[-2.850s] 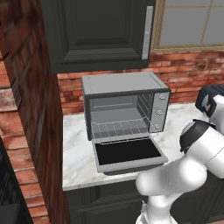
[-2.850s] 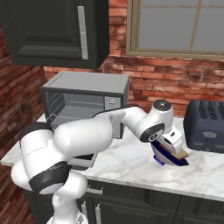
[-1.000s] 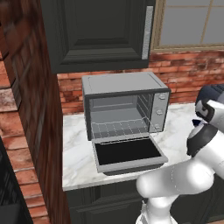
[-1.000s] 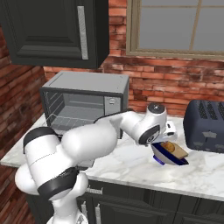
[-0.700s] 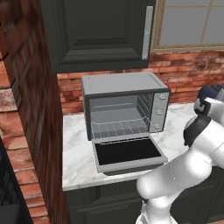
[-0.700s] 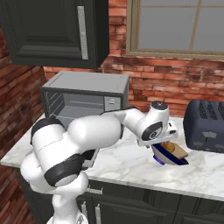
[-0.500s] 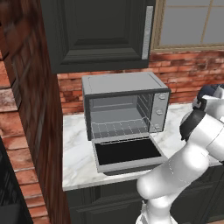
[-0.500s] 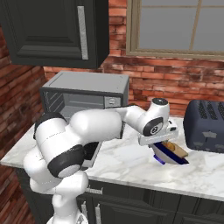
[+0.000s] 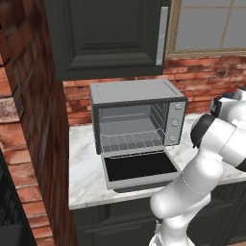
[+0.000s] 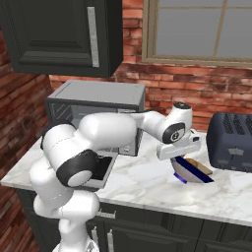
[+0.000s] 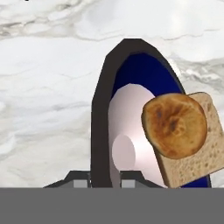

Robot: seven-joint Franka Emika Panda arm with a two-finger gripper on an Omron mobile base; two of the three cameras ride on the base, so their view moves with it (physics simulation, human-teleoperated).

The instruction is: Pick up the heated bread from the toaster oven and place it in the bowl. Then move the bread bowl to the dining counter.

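The dark blue bowl [image 10: 189,172] is tilted just above the marble counter, to the right of the toaster oven [image 10: 96,107]. My gripper [image 10: 175,159] is shut on its left rim. In the hand view the bowl [image 11: 131,131] stands nearly on edge, its dark rim pinched between my gripper's [image 11: 103,183] finger tips. The heated bread [image 11: 175,126], a round browned piece, rests against the bowl's pale inside, with a square tan slice [image 11: 209,144] behind it. In the right base view the bread [image 10: 200,166] shows over the bowl's rim. The toaster oven [image 9: 137,115] stands with its door dropped open and its rack bare.
A dark toaster [image 10: 230,141] stands close to the right of the bowl. A red brick wall and a window run behind the counter, with dark cabinets above the oven. The oven's open door [image 9: 139,166] reaches to the counter's front edge.
The arm's elbow and upper links have swung round over the counter. The hand has turned and moved from the bread to the bowl's left rim, and the bowl has stayed almost in place, tilted all along.
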